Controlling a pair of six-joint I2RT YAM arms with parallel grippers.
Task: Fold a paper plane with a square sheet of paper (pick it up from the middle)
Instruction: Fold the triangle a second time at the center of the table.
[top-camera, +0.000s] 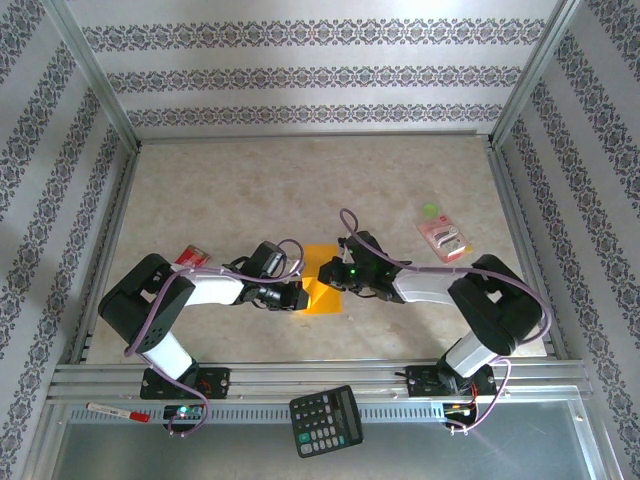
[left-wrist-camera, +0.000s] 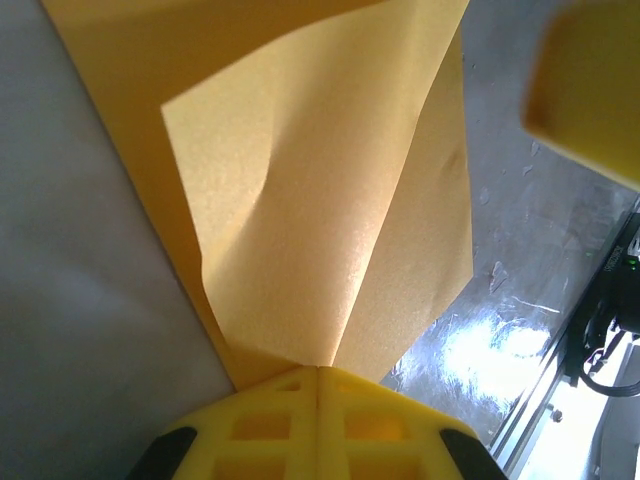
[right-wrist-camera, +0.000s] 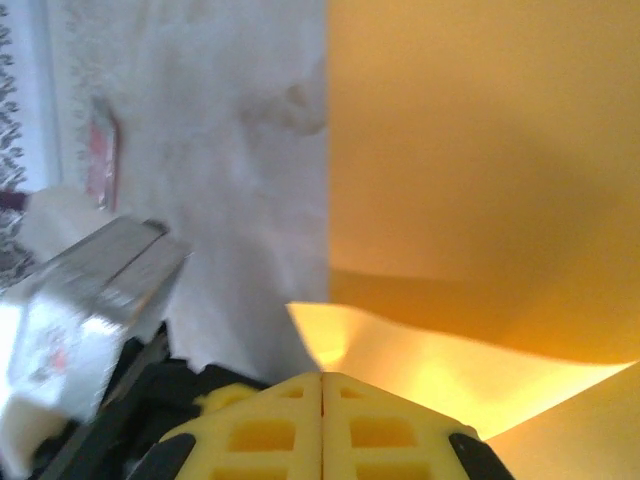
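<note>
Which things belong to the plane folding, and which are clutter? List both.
Job: paper, pinched by the left gripper.
Lying about: calculator, pink packet, pen, red packet.

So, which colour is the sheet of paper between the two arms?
Plain orange-yellow, with no print; the left wrist view shows the sheet of paper best.

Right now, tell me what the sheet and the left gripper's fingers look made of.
Sheet: thin, matte orange-yellow paper; it holds sharp creases and curls at a free flap. Fingers: probably moulded or printed yellow plastic, matte, with square recesses.
</note>
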